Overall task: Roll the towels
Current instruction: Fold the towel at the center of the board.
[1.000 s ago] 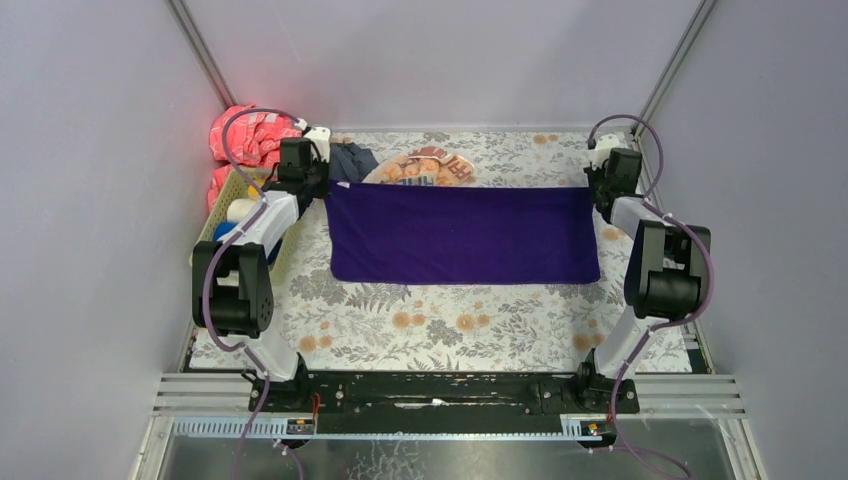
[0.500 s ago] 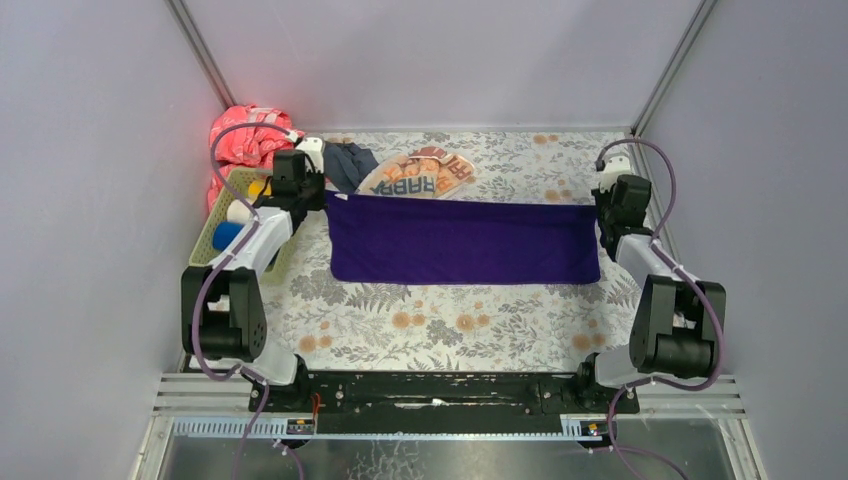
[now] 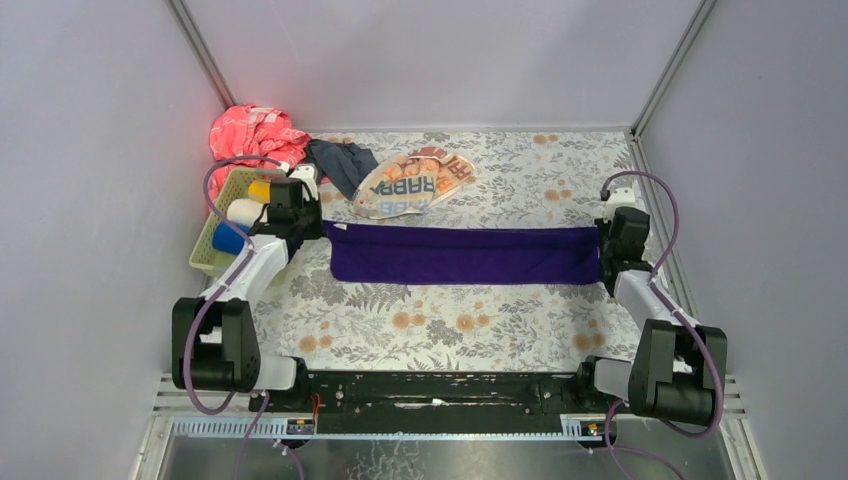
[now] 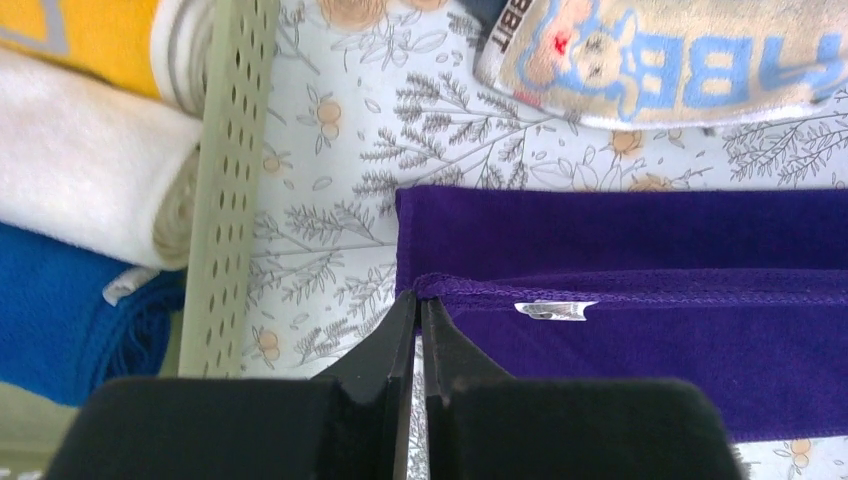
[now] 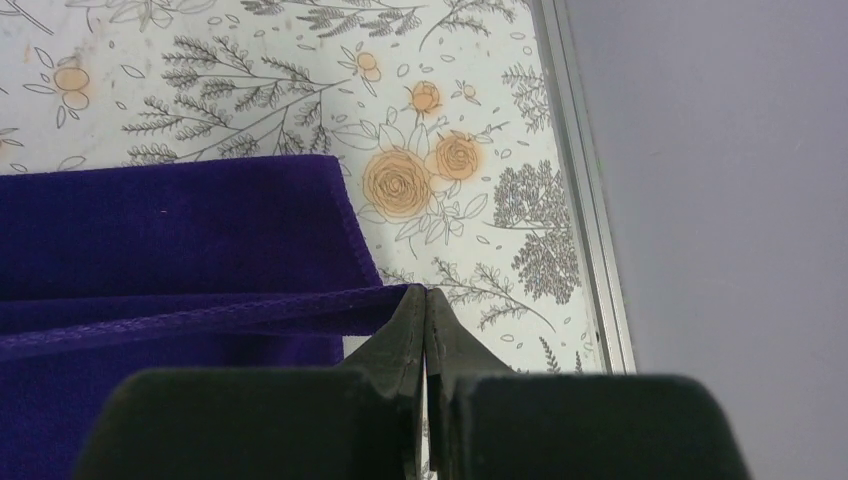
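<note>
A soft purple rectangular towel (image 3: pixel 465 256) is laid as a long narrow band across the floral-print grey-and-orange surface (image 3: pixel 450 325). Its long axis is set straight from left to right, crosswise to both arms.

The left pincer (image 4: pixel 418 300) is shut tight on the towel's left end, where a hemmed corner beside a small white label is nipped between the black fingertips. The right pincer (image 5: pixel 426 295) is closed in the same way on the matching hemmed corner at the right end. The held hem is stretched taut between the two pincers. In both wrist views it is seen above a lower layer of the same cloth, part of which is exposed on its far side.

The towel is thus shared evenly: neither arm is nearer, each being placed at its own end. The step in hand is judged to be a lengthwise fold. The hem has therefore been carried across the long axis, toward the arm bases, with both pincers carried in step so that it is held parallel to the near edge; the hem's release is expected next. Rolling is judged to be done along the long axis once the fold is laid.

A cream towel printed "RABBIT" (image 3: pixel 410 185) is seen just beyond the purple one and apart from it. A pale green perforated basket (image 4: pixel 232 200) of rolled towels is seen beside the left pincer.
</note>
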Motion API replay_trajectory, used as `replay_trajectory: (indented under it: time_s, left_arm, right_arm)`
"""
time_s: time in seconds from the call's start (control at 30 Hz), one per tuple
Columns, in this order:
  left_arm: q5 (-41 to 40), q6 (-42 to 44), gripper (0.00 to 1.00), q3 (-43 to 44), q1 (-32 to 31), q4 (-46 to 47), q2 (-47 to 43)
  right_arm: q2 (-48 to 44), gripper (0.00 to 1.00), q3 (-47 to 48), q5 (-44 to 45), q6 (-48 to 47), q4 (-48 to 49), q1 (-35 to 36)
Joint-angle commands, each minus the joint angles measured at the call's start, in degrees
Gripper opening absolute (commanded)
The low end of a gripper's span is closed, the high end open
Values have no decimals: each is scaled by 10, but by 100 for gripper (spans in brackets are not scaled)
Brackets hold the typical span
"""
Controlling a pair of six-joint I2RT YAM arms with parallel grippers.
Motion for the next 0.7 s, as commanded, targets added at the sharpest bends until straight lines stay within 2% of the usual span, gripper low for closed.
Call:
replay_trajectory:
  time_s: [0.0,0.37,0.53,0.6,0.67]
  left_arm:
    - [-23,-43,0,-17,4,-27,-27]
    - [7,-101,0,-79,4,-50,-38]
    - [18,-124,0,-89,4,-50,-30]
    - [19,-132,7,-95,4,-52,-31]
    - [13,-139,14,-102,4,-52,-41]
  right_arm:
    - [-36,1,-13,44,14,1,-4]
    - [-41,0,-46,49,18,-37,-4]
    - [-28,3,-39,24,24,-64,-4]
    - [-30,10,-31,13,29,-79,-4]
    - [-35,25,-23,5,32,-93,-4]
